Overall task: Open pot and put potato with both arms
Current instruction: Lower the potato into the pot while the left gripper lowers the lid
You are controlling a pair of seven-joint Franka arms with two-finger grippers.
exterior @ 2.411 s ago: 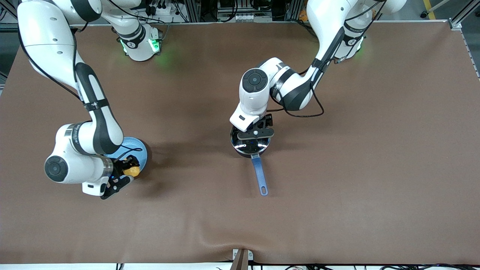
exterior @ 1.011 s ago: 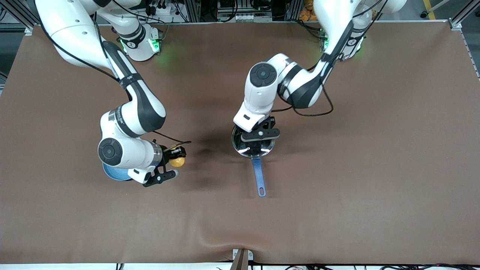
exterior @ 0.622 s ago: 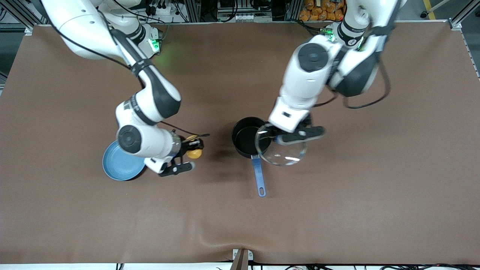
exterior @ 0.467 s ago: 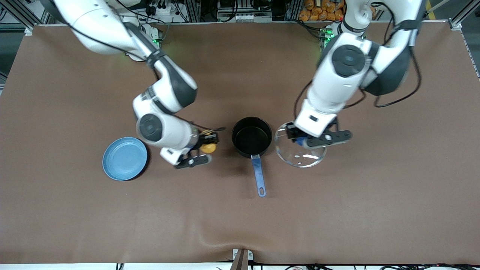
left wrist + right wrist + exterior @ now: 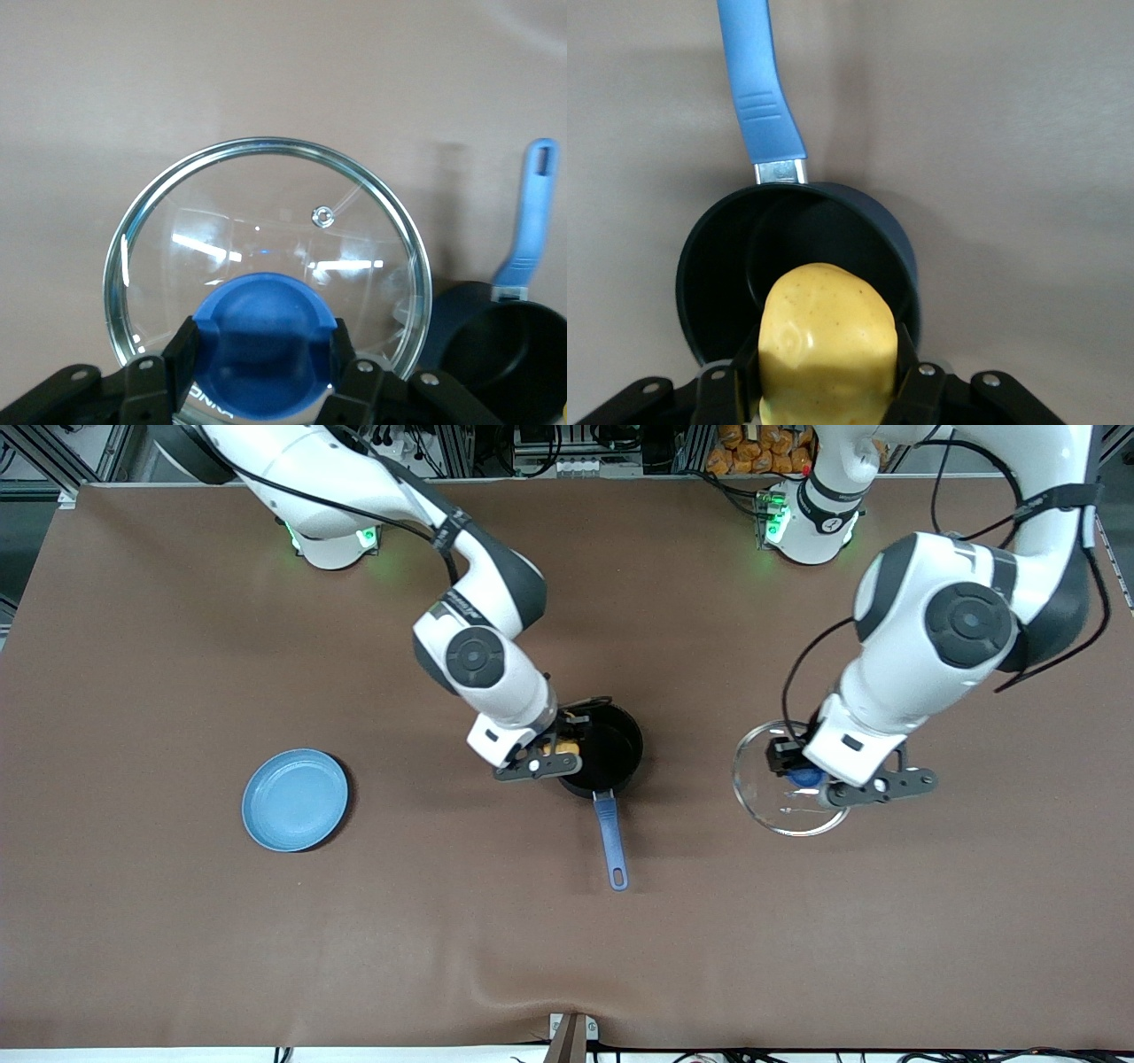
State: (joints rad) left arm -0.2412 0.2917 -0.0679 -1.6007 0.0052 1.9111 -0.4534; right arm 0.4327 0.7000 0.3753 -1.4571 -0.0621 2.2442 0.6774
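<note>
Step in hand: potato delivery, lid already off. The saucepan (image 5: 595, 751) stands open at frame centre in the front view, blue handle (image 5: 610, 841) pointing toward the lower edge.

Right gripper (image 5: 551, 751) is clamped on the potato (image 5: 562, 747) and hangs over the pan's rim on the side toward the right arm's end of the table. In the right wrist view the potato (image 5: 827, 341) sits between the fingers (image 5: 914, 376) with the dark pan interior (image 5: 799, 266) directly under it.

Left gripper (image 5: 811, 778), at right of centre in the front view, is clamped on the blue knob (image 5: 262, 341) of the glass lid (image 5: 266, 266). The lid (image 5: 784, 779) is over the bare brown table (image 5: 974, 921), well apart from the pan toward the left arm's end.

Judged next move: carry the potato a little further in over the pan's middle, lower it, then part the fingers. The lid has to stay clear until that is done.

Hard to make out:
- Potato mostly hidden by the gripper in the front view.
- Cannot tell exactly how high the lid hangs, only that it is well above the table.
- Both wrist views cut off the fingers at the lower edge.

Light-blue plate (image 5: 295, 799), left of centre, bare.
</note>
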